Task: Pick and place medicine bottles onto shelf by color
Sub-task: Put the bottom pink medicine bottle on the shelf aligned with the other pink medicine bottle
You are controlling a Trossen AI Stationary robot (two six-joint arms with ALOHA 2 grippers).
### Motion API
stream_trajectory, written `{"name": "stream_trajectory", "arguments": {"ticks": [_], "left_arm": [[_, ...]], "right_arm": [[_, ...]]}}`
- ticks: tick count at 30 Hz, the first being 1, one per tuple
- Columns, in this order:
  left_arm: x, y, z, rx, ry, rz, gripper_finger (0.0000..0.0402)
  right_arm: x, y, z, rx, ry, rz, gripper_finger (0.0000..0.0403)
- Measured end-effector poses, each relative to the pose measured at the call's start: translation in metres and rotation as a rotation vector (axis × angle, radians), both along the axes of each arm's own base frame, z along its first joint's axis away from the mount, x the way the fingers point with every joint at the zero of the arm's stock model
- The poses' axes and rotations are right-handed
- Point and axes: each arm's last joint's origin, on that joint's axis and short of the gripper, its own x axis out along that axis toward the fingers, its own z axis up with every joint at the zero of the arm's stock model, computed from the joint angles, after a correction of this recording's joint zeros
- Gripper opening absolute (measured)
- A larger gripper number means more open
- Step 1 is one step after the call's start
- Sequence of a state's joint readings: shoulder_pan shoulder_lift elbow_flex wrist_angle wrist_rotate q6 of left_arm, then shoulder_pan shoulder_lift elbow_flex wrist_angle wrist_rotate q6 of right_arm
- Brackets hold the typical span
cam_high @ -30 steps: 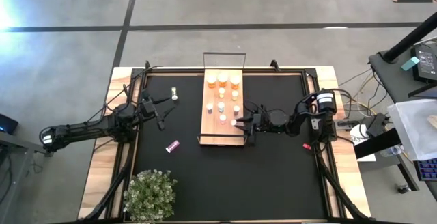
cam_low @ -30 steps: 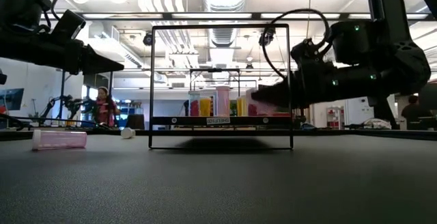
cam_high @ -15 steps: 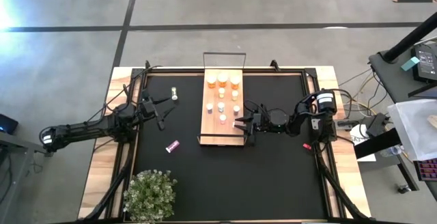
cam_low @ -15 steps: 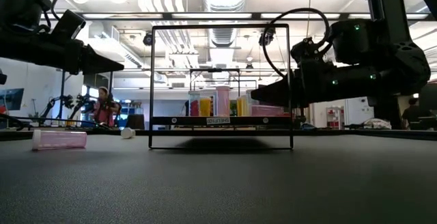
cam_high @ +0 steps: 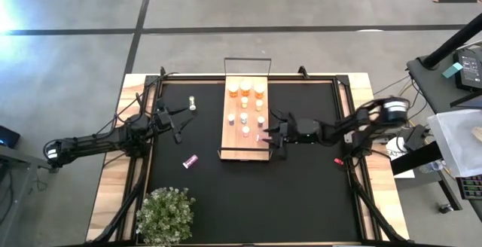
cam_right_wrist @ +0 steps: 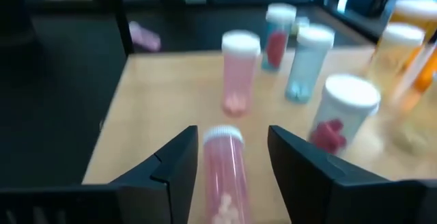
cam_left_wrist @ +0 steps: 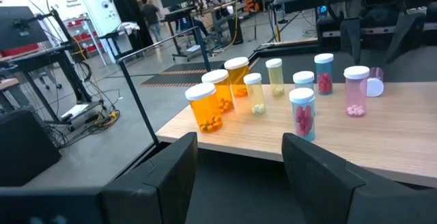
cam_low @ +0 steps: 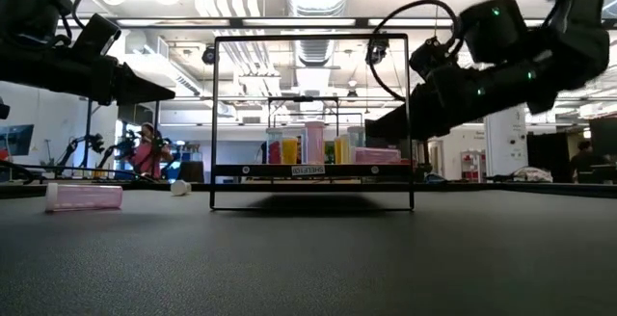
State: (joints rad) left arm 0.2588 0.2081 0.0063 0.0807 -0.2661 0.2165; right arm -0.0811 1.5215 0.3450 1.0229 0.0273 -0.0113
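The light-wood shelf [cam_high: 233, 146] stands mid-table with several bottles upright on it: amber ones [cam_high: 245, 88] at the far end, pale and pink ones [cam_high: 245, 117] nearer. A slim pink bottle [cam_right_wrist: 222, 171] lies on its side on the shelf's right near part; it also shows in the low view [cam_low: 378, 155]. My right gripper [cam_high: 266, 136] is open, with its fingers on either side of this bottle and slightly above it. My left gripper [cam_high: 178, 123] is open and empty, left of the shelf. A pink bottle [cam_high: 190, 160] and a pale bottle [cam_high: 193, 102] lie on the black mat.
A potted plant [cam_high: 166, 215] stands at the near left corner. A small red bit [cam_high: 338, 160] lies on the mat near the right edge. The shelf's black wire frame [cam_low: 310, 37] rises above the board at its ends. People stand in the room behind.
My right gripper has tipped, its wrist end rising, and has drawn slightly toward the table's right edge. The slim pink bottle, which was at its fingertips, now lies on its side on the shelf. The right arm's elbow has swung toward the right edge.
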Motion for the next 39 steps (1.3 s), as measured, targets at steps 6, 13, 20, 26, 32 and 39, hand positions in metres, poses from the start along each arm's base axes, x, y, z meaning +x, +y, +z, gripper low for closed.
{"name": "stream_trajectory", "arguments": {"ticks": [6, 13, 20, 26, 32, 39], "left_arm": [[0.0, 0.0, 0.0, 0.0, 0.001, 0.0, 0.0199], [0.0, 0.0, 0.0, 0.0, 0.001, 0.0, 0.0199], [0.0, 0.0, 0.0, -0.001, 0.001, 0.0, 0.0199], [0.0, 0.0, 0.0, 0.0, 0.0, 0.0, 0.0199], [0.0, 0.0, 0.0, 0.0, 0.001, 0.0, 0.0199], [0.0, 0.0, 0.0, 0.0, 0.0, 0.0, 0.0199]], "right_arm": [[0.009, -0.001, 0.02, 0.016, 0.248, -0.006, 0.0174], [0.027, -0.002, 0.041, -0.001, 0.364, 0.008, 0.0174], [0.039, -0.003, 0.033, 0.014, 0.407, 0.021, 0.0174], [0.042, -0.003, 0.03, 0.007, 0.419, 0.021, 0.0174], [0.041, -0.003, 0.026, 0.005, 0.449, 0.012, 0.0174], [0.041, -0.004, 0.021, 0.007, 0.479, 0.008, 0.0173]]}}
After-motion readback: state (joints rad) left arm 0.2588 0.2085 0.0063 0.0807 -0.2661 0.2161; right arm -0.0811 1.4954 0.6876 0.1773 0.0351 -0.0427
